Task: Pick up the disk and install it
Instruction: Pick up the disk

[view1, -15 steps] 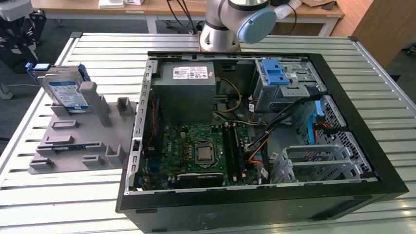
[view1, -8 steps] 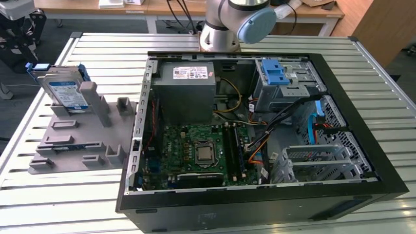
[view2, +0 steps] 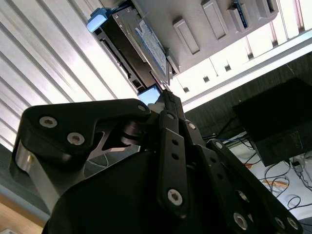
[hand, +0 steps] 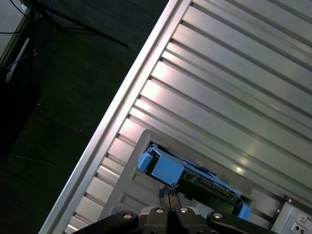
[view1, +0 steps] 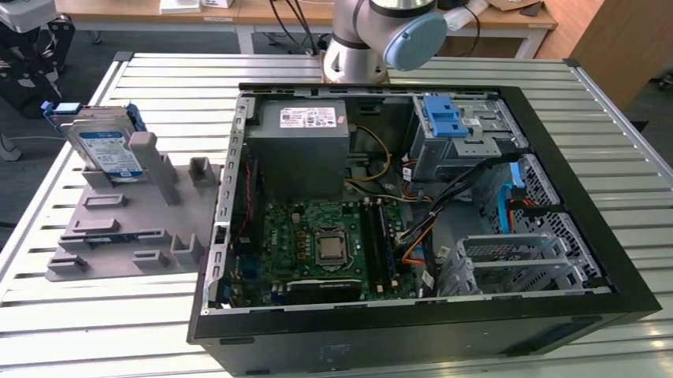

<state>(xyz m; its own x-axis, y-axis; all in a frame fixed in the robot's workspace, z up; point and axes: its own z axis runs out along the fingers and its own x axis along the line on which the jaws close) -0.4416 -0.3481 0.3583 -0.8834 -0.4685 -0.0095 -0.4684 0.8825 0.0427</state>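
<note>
The disk (view1: 105, 146) is a silver drive with a white-and-blue label in a blue plastic bracket. It stands on edge in a slot of the grey holder (view1: 116, 228) at the exterior view's left. In both wrist views my gripper (hand: 170, 187) (view2: 167, 95) hangs above the disk (hand: 195, 178) (view2: 146, 44), apart from it. Its fingertips are pressed together with nothing between them. They point down at the bracket's blue end.
An open black computer case (view1: 589, 197) lies to the right of the holder, with a grey power supply (view1: 305, 126), a blue latch (view1: 444, 118), a motherboard (view1: 326, 244) and a metal drive cage (view1: 526, 260) inside. All rest on a slatted metal table (view1: 158, 79). The arm's base (view1: 363, 47) stands behind the case.
</note>
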